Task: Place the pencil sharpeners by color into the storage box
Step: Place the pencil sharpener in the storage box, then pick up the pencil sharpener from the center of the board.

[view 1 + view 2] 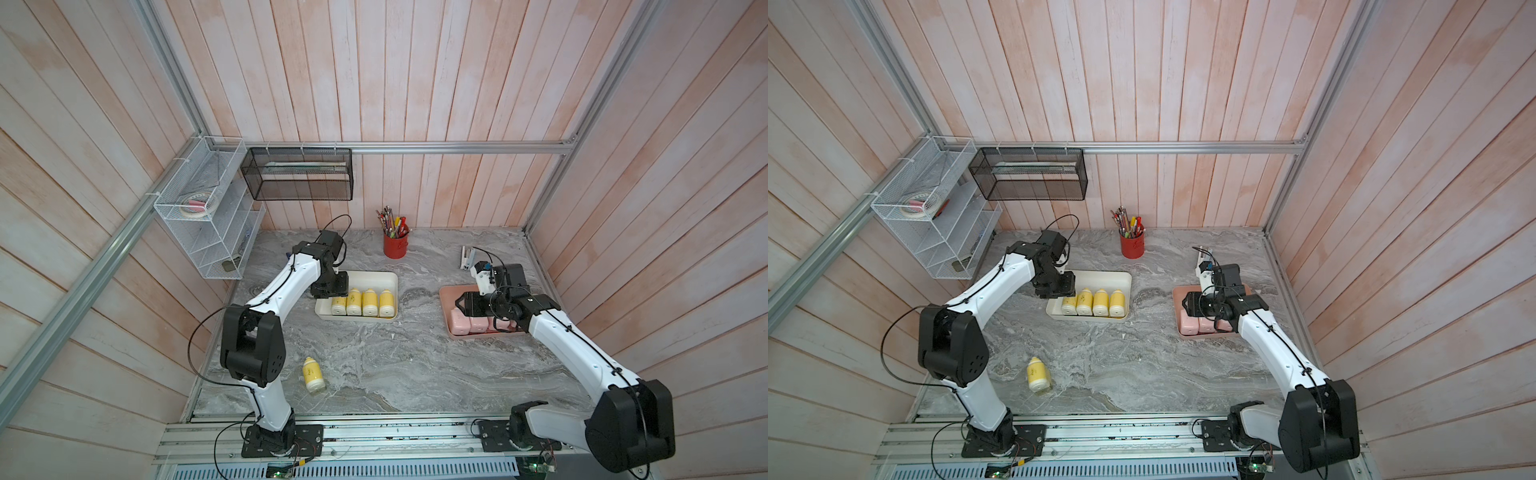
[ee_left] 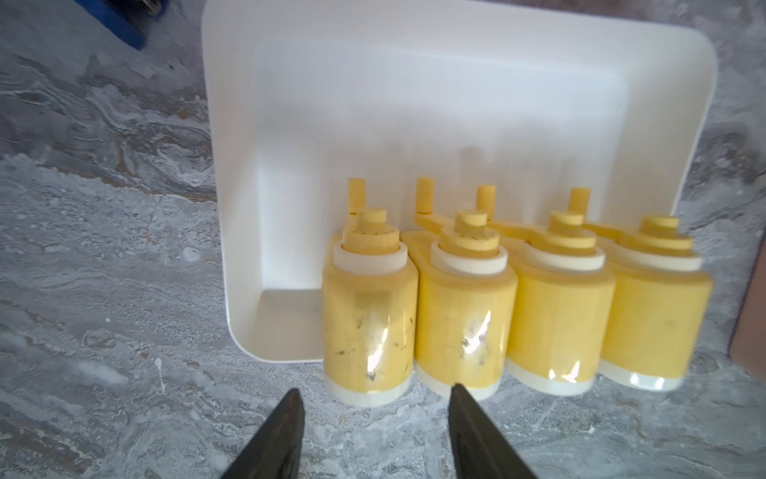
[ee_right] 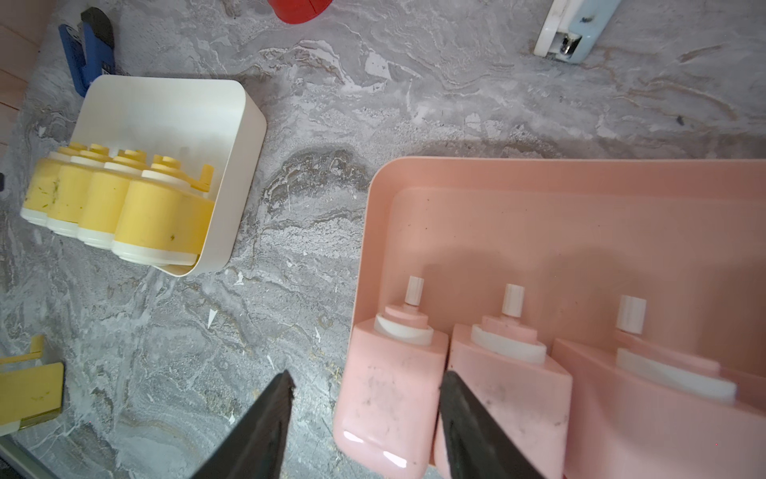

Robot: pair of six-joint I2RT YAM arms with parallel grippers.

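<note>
**Sharpeners nearly sorted, one yellow outstanding**

We see four yellow sharpeners (image 1: 369, 302) lying side by side in the white tray (image 1: 365, 277). Their cream bases are near, their caps and cranks far, so the long axes run near to far. The loose yellow sharpener (image 1: 314, 375) sits on the marble table (image 1: 415, 365) at near left, well apart. Its cap looks to point far, though we cannot tell lying from standing. The pink sharpeners (image 3: 389, 394) line the near side of the pink tray (image 3: 580, 215).

Our left gripper (image 2: 375, 390) hovers over the white tray's near-left end, jaws parted and empty. Our right gripper (image 3: 367, 378) hangs over the leftmost pink one, jaws parted, gripping nothing.

We judge the loose one light, rigid, glossy and apt to roll. We would pinch across its yellow barrel, clear of the crank.
</note>
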